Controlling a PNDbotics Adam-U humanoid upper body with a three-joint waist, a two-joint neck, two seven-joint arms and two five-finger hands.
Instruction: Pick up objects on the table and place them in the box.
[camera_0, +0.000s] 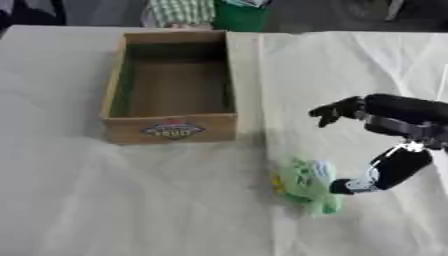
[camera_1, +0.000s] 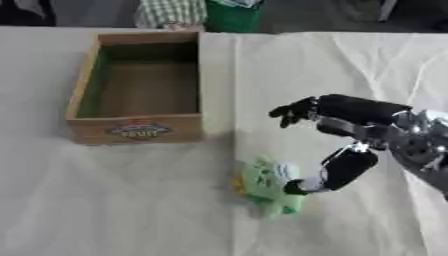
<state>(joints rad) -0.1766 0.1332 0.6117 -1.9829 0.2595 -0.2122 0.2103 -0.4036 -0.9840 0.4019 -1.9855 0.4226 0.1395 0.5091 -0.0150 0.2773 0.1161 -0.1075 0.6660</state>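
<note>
Right hand (camera_1: 350, 145) reaches in from the right, its fingers spread: the upper ones (camera_1: 293, 112) hang in the air, the lower one (camera_1: 302, 187) hovers just above the soft green plush toy (camera_1: 267, 186). Toy lies on the cloth-covered table (camera_0: 131, 200), directly under the lower fingertip, long axis roughly toward and away from the robot. Open wooden box (camera_0: 172, 87) stands well apart, up and left of the fingers; left hand is out of view.

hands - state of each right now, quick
Left hand: not in view.
Right hand: open, fingers spread, one fingertip just above the green toy, holding nothing.
</note>
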